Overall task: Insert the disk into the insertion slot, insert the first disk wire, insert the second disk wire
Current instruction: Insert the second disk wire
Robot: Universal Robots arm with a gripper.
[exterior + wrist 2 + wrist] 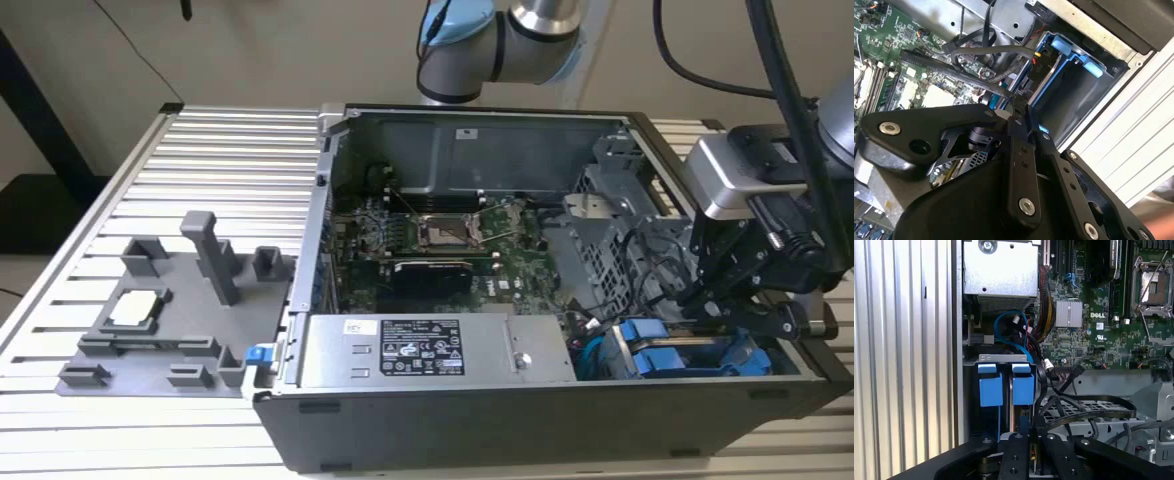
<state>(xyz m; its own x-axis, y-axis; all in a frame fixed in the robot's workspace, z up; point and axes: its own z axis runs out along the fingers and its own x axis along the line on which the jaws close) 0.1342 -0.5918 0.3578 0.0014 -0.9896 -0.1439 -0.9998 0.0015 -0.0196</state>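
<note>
The open computer case (534, 420) lies on the ribbed metal table (214, 190), and the arm reaches down into its corner on the exterior view's right, where the tool (741, 300) hangs just above the drive cage. One blue-framed drive sits in the insertion slot (1004, 358); it is the disk, directly under the tool, its two blue carrier tabs standing side by side. In the first wrist view the black fingers (1016, 455) stand close together over the disk's edge, but whether they are closed on anything I cannot tell. A tangle of black cables (1079, 407) loops across the cage just beside the tool, and a blue cable (1009, 327) curls near the power-supply box (434, 352). The green motherboard (454, 235) fills the case's middle. On the exterior view's left, a grey fixture tray (160, 320) rests on the table, close beside the case.
</note>
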